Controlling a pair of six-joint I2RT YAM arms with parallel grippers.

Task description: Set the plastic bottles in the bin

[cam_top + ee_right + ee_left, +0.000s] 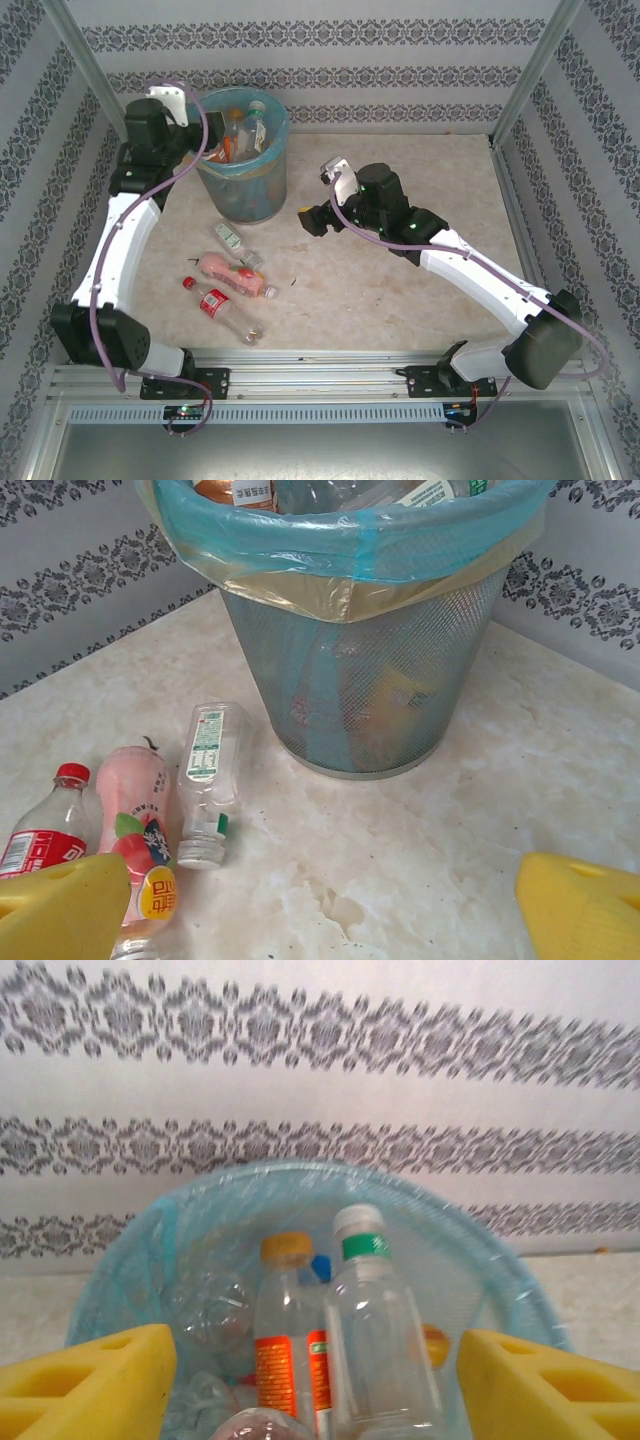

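Left gripper point(318, 1375) hangs above bin point(520, 1290), fingers wide apart, gripping nothing. Bin holds several bottles (white-cap bottle point(375, 1340) and orange-cap bottle point(288, 1340) upright, side by side). Right gripper point(325, 900) is high over table point(480, 780) near bin base, fully spread, empty. Three bottles lie on table to its left: clear bottle point(208, 780) nearest bin, pink bottle point(135, 815), red-cap bottle point(45, 830).
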